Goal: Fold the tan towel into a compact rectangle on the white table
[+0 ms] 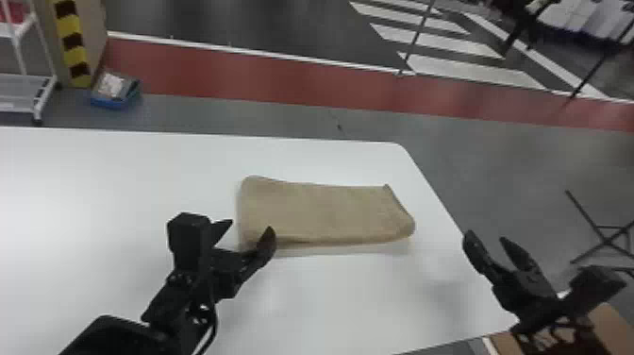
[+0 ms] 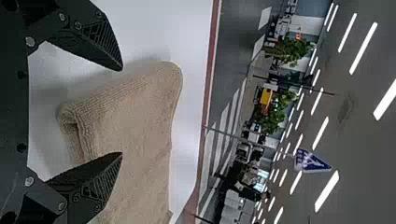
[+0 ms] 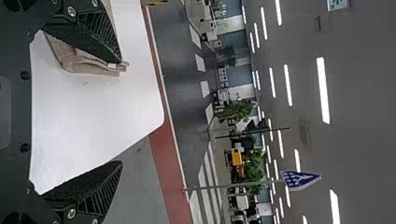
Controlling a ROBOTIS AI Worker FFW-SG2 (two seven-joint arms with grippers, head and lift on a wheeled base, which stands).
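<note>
The towel (image 1: 325,212) lies folded on the surface (image 1: 118,189). The left pincer (image 1: 251,225) gapes near it — the right pincer (image 1: 486,235), farther off, gapes too.

I'm in a big indoor hall, prob. industrial or a lab/test space, can't tell which. Rows of strip lights (image 2: 363,48) on a dark ceiling (image 2: 364,135). Floor's marked like a rd: zebra xing stripes (image 1: 438,41), red lane (image 1: 245,71) w/ white edge, blue road-type sign (image 2: 310,161) above. Yellow/blk hazard stripes (image 1: 73,40) + white rack (image 1: 16,86) on casters past my table (image 1: 94,189). Green plants (image 2: 292,50) far off.
</note>
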